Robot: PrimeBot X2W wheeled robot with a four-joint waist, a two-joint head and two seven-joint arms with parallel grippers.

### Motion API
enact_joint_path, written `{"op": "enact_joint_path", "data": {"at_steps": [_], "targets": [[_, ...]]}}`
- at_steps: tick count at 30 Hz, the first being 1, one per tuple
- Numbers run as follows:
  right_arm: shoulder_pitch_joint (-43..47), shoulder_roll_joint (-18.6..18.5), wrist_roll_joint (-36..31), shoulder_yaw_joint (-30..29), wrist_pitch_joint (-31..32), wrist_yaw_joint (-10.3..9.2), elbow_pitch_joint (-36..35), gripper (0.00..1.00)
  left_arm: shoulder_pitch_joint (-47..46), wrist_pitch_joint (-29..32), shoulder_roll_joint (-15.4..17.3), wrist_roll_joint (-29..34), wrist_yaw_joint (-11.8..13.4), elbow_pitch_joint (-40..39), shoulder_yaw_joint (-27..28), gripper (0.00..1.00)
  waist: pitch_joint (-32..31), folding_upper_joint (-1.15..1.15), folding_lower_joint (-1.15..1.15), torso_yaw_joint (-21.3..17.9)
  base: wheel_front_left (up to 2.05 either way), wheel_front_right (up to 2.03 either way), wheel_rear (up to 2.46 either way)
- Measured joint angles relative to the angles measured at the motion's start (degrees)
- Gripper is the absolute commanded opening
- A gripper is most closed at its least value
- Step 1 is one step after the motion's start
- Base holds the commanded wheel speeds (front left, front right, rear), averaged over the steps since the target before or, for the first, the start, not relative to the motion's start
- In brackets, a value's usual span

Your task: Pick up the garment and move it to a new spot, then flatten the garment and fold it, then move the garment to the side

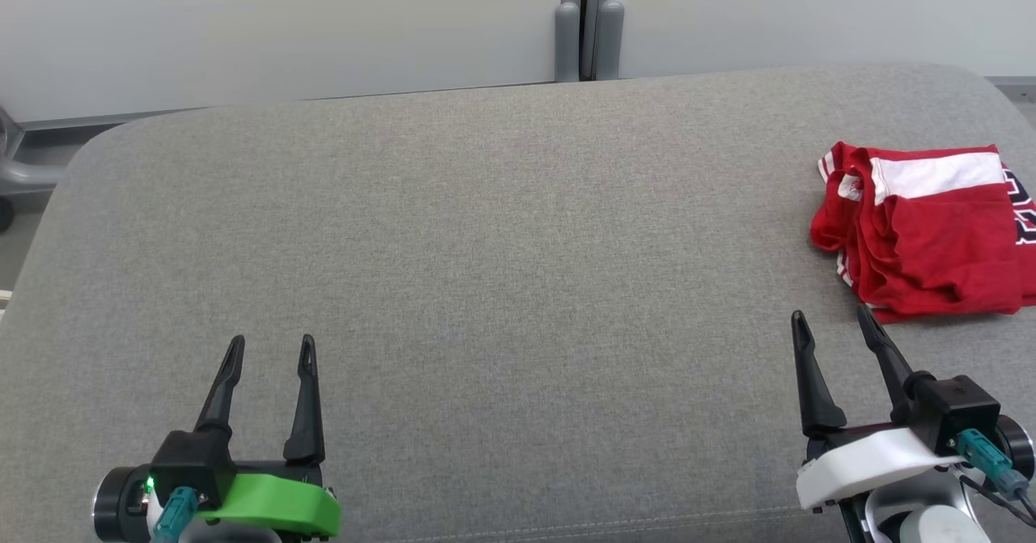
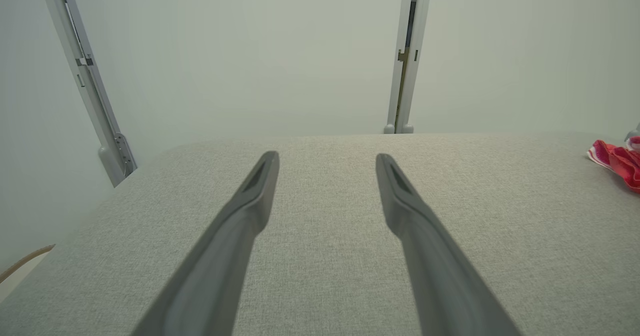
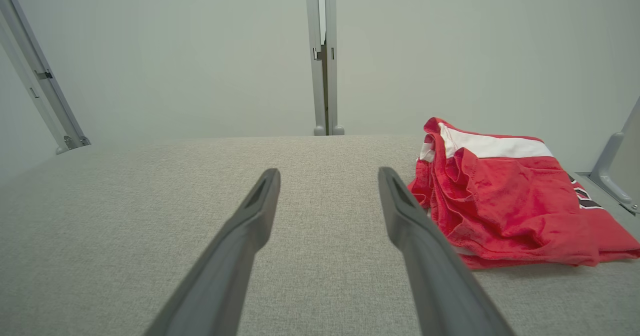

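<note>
A red garment (image 1: 931, 231) with a white band and dark lettering lies in a rough fold at the right side of the grey padded table (image 1: 486, 268). In the right wrist view the garment (image 3: 505, 201) sits just right of my right fingers. My right gripper (image 1: 832, 316) stands open a little in front of the garment's near edge, holding nothing. At the lower left my left gripper (image 1: 271, 342) is open and empty, far from the garment. The left wrist view catches a sliver of the garment (image 2: 617, 163) at its right edge.
A pale wall with a grey vertical post (image 1: 588, 21) runs behind the table. A grey metal bracket (image 3: 612, 173) stands behind the garment at the table's right end. The table's rounded corners fall away at the far left and far right.
</note>
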Motion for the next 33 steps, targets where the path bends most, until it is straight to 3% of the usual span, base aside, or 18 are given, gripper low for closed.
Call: {"op": "enact_joint_path", "data": {"at_steps": [32,33], "targets": [[0.56,0.31,0.29,-0.66,0.38,0.0,-0.93,1.0,-0.41,0.26,0.14,-0.25,1.21,0.29,-1.25,1.0,0.47,0.0,0.0,0.3,0.0,0.0,0.0],[0.56,0.31,0.29,-0.67,0.37,0.0,-0.93,0.0,-0.5,0.26,0.14,-0.34,1.31,0.29,-1.24,0.0,0.5,0.0,0.0,0.33,0.0,0.0,0.0]]}}
